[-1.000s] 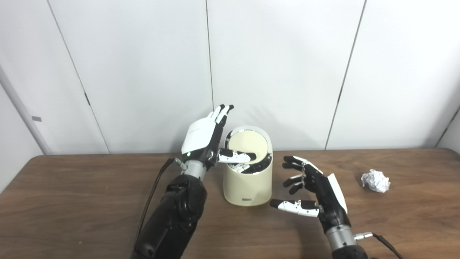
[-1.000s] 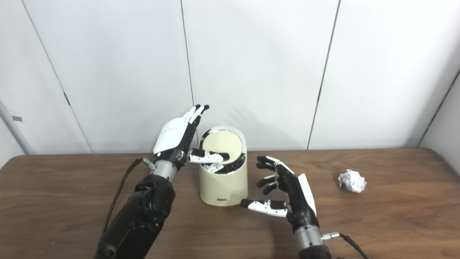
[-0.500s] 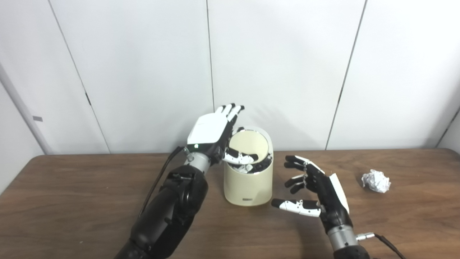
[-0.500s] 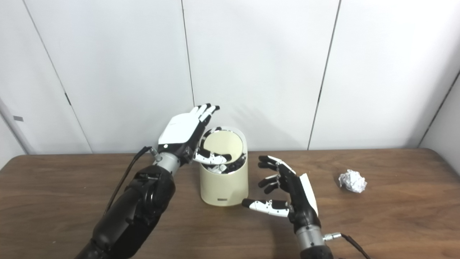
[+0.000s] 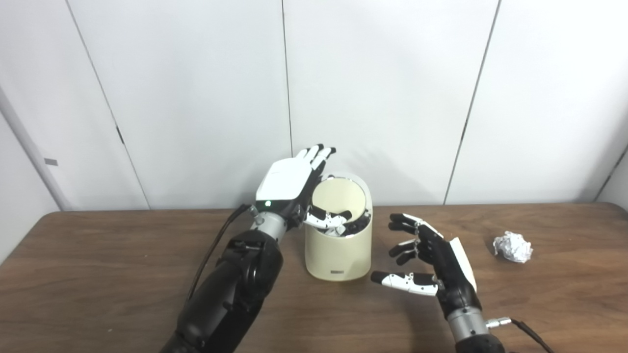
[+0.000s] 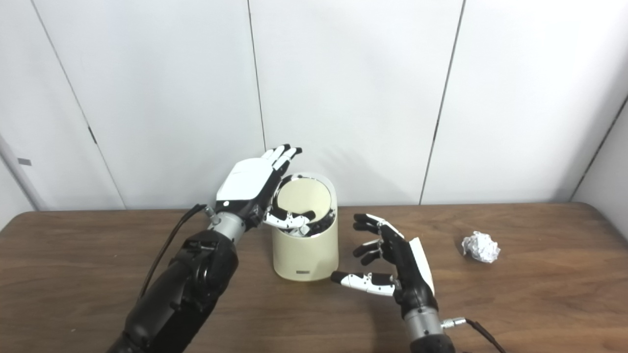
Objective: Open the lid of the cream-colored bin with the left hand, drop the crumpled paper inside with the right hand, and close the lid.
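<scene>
Our left hand (image 5: 287, 184) spreads wide over the cream-colored bin (image 5: 337, 247), thumb reaching over the front edge of its lid (image 5: 339, 197). Our right hand (image 5: 434, 260) waits partly closed beside it. The crumpled paper (image 5: 513, 246) lies far right on the tabletop (image 5: 98, 264).

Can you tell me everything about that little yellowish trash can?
The cream-colored bin is a small round can that looks like smooth plastic, with a small dark label low on its front. It stands upright on the brown wooden table, near the white wall. Its round lid is not tipped up, and its cream face shows. The left robot hand is at its rim, thumb at the front edge of the lid. The right robot hand waits beside it, not touching.
</scene>
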